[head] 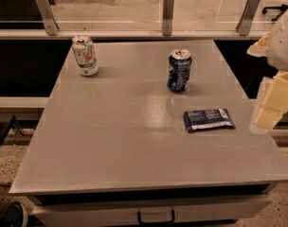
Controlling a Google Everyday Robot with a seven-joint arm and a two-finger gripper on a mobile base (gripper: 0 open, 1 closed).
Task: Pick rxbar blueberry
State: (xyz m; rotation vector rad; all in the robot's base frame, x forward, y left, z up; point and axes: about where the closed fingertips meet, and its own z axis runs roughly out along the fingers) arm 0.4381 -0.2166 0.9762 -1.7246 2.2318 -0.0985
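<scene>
The rxbar blueberry (209,119) lies flat on the grey table (125,141), in the right half and nearer the front edge than the back, with its long side running roughly parallel to that front edge. Its wrapper is dark blue with white label patches along the top; the print on them cannot be read. The gripper (272,105), a cream-coloured assembly, hangs at the right side of the view, over or just beyond the table's right edge, near the bar's right end but apart from it. It is open; no object is seen in it. 2 cans stand upright farther back. The blue soda can (179,70) is behind the bar, slightly to its left, and well apart from it; its markings are not legible. The white can (85,56) with green and orange markings stands near the back left corner; its text is also unreadable. Bare tabletop surrounds the bar on its front, left and rear sides. A drawer with a dark handle (156,217) sits below the front edge. A glass barrier on metal posts (168,13) runs behind the table.
</scene>
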